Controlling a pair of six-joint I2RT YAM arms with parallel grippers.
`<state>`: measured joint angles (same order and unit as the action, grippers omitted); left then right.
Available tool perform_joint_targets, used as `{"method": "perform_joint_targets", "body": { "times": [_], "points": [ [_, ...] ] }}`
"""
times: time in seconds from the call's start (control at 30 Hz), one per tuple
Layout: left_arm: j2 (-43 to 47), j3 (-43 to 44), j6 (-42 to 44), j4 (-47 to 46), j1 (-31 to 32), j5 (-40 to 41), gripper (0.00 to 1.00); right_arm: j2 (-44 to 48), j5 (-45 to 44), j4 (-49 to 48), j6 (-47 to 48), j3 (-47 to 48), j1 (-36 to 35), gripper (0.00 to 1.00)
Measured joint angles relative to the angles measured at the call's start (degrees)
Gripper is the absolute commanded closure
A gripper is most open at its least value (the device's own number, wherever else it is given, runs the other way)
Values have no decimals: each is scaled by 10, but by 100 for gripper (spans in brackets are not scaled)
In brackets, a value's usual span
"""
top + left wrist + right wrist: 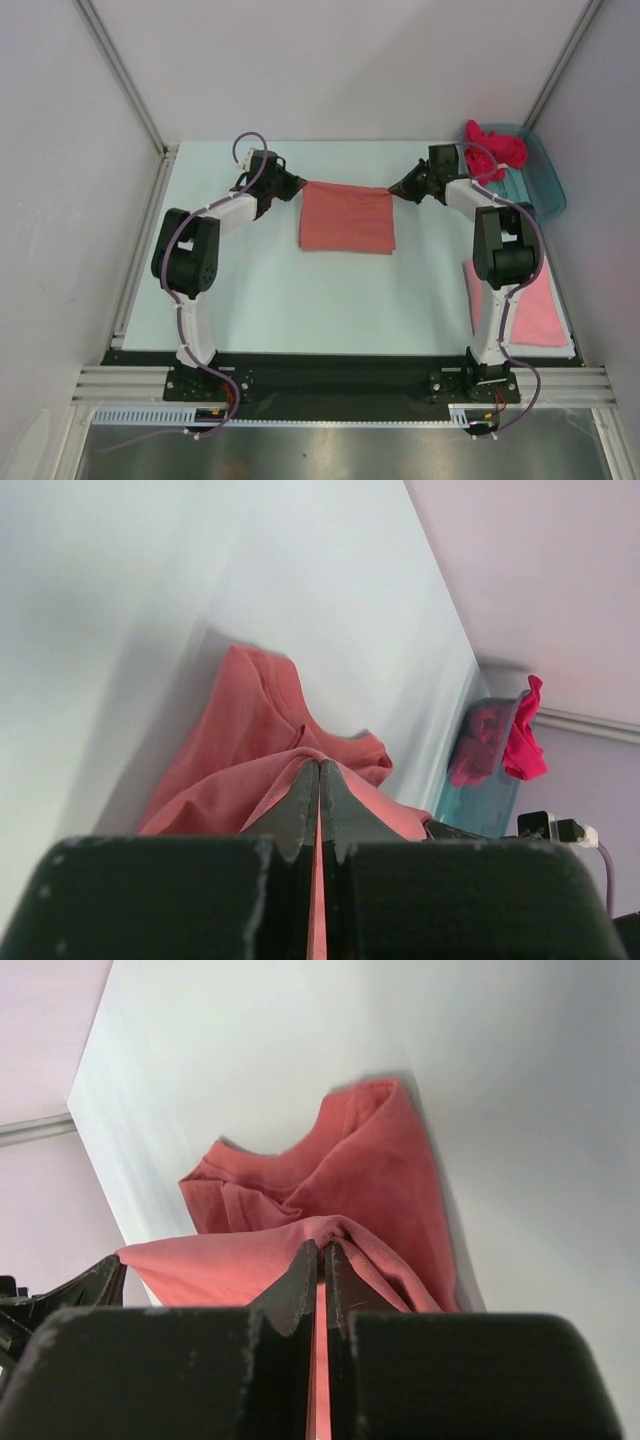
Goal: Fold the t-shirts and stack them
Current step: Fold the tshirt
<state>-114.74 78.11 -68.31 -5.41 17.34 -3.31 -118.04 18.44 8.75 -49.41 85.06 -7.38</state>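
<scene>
The left gripper (296, 186) is clenched on the upper left corner of the salmon-coral t-shirt (347, 217), and the right gripper (397, 190) is clenched on its upper right corner. Each wrist view shows a thin edge of coral cloth pinched between closed jaws. The shirt sits at the centre of the top view, a little above the middle of the table (300, 300), as a roughly square folded panel spreading down-frame from the held edge. That edge runs left to right across the frame between the two pincers, so the cloth lies wholly on their lower side (toward the arm bases). Neither arm is nearer; each holds its own end. The next fold, I judge, turns on this line: carrying the held edge down-frame over the free lower edge would halve the panel. The lighter pink t-shirt (535, 305) lies flat at the lower right beside the right arm, and the bright magenta t-shirt (493, 147) is heaped on the teal tub (545, 180) at the upper right
</scene>
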Motion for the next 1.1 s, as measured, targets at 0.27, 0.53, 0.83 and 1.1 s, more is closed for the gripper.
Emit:
{"method": "perform_joint_targets", "body": {
  "times": [0.27,0.53,0.83,1.1],
  "points": [
    [-45,45,-1,-1,-14,-14,100,-43,18,-14,-1,39,8,100],
    [-114,107,1,0,-21,-31,100,-91,37,-39,-5,66,19,74],
    [-131,189,131,84,-58,-25,63,-143,71,-43,85,141,62,40],
    [11,81,233,17,-64,-102,58,-45,108,-72,158,47,50,33]
  ]
}}
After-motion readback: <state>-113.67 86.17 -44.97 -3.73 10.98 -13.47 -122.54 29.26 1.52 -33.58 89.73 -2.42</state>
